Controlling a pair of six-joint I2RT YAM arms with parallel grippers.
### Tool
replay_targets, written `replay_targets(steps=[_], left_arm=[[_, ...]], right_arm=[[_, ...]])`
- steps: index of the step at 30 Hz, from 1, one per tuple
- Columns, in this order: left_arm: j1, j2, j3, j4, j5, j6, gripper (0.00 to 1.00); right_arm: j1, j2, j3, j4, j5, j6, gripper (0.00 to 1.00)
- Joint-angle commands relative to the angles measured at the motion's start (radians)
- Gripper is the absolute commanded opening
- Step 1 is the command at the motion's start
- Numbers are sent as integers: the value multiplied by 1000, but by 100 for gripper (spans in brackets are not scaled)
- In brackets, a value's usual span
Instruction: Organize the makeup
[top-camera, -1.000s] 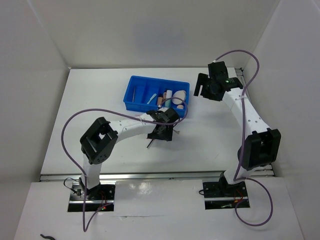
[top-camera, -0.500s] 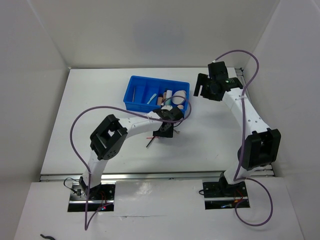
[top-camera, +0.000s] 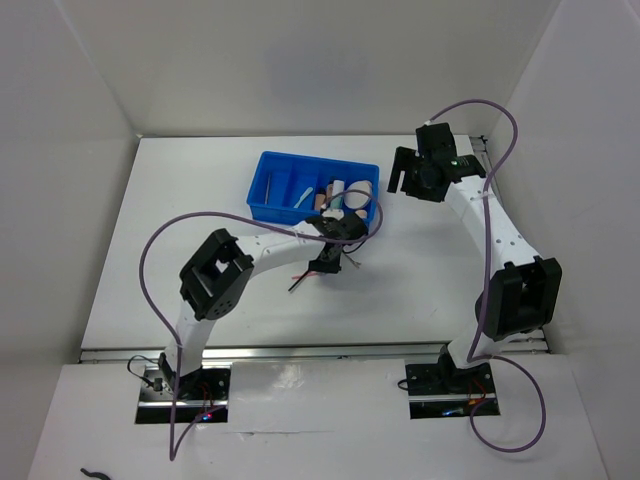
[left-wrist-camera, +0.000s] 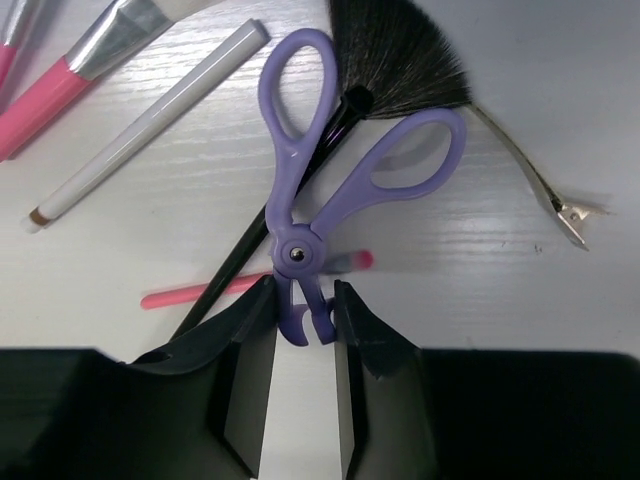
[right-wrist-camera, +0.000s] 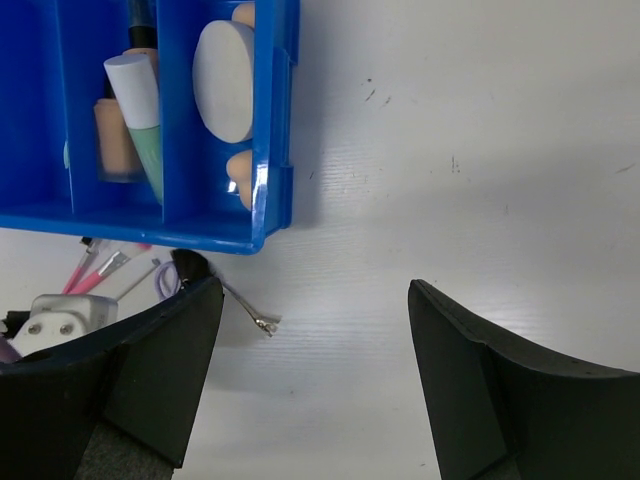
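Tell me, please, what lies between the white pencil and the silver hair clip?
In the left wrist view, a purple eyelash curler and a black fan brush lie between them.
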Motion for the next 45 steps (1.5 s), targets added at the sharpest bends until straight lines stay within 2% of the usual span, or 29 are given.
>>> replay_targets(steps=[1, 12, 16, 21, 27, 31, 34, 45], left_arm=[[-1, -108, 19, -47, -22, -4, 37], [-1, -217, 42, -115, -43, 27, 30], [41, -249, 76, -127, 10, 17, 30], [121, -263, 163, -127, -36, 63, 30], [242, -153, 323, -94, -56, 128, 30], [255, 16, 522, -75, -144, 189, 30], [282, 94, 625, -84, -140, 215, 30], [350, 214, 625, 23, -76, 237, 30]], right_arm=[[-6, -20, 25, -3, 3, -9, 82], [-6, -11, 34, 8, -7, -9, 82], [-6, -11, 34, 8, -7, -9, 82], [-6, -11, 34, 8, 3, -9, 82], [-6, -1, 43, 8, 12, 0, 82], [-6, 20, 54, 8, 12, 0, 82], [-6, 29, 63, -3, 24, 0, 82], [-6, 89, 74, -12, 69, -19, 82]])
